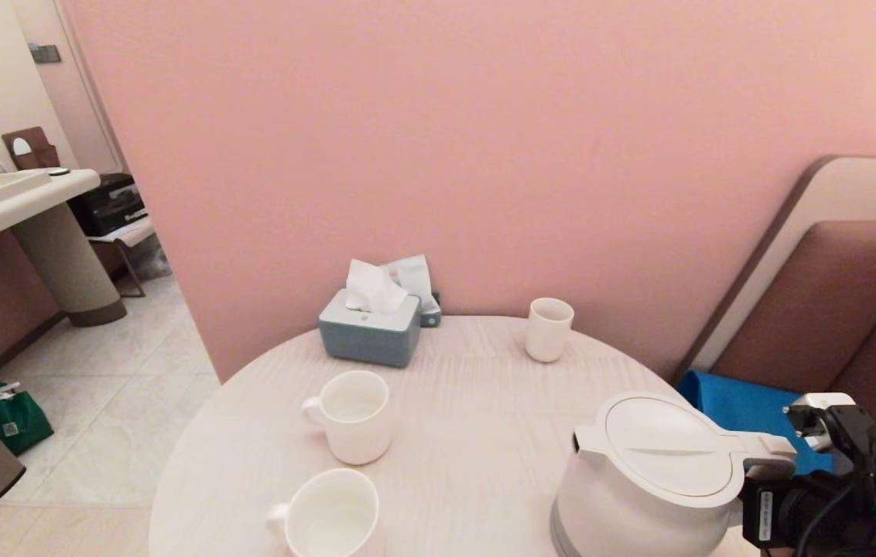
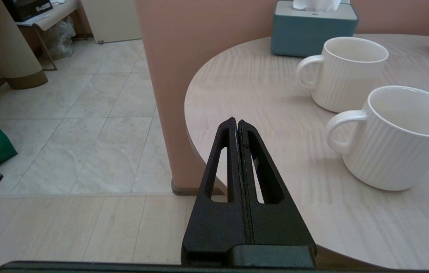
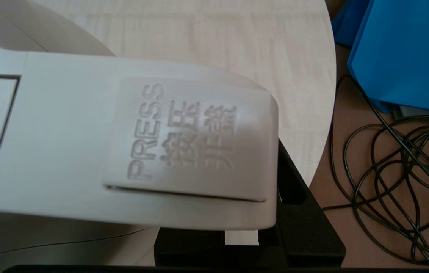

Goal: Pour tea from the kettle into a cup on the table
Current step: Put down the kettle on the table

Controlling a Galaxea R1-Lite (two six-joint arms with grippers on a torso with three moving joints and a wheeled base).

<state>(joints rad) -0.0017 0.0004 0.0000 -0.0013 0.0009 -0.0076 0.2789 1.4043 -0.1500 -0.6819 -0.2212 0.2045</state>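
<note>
Kettle point(image 1: 651, 483) sits on the near right part of the round table point(image 1: 469, 402), spout pointing left, handle to the right. Right gripper point(image 3: 271, 212) is at the handle w/ black fingers point(image 3: 298, 212) under the PRESS button point(image 3: 191, 140), looks clamped on it but tbh can't tell for sure. Left gripper point(image 2: 236, 122) hangs off the table's near left edge, fingers pressed together, holding nothing. Two ribbed mugs, near one point(image 1: 332, 514) and one behind point(image 1: 353, 416). Small handleless cup point(image 1: 549, 329) far side, tissue box point(image 1: 370, 329) far left.
</note>
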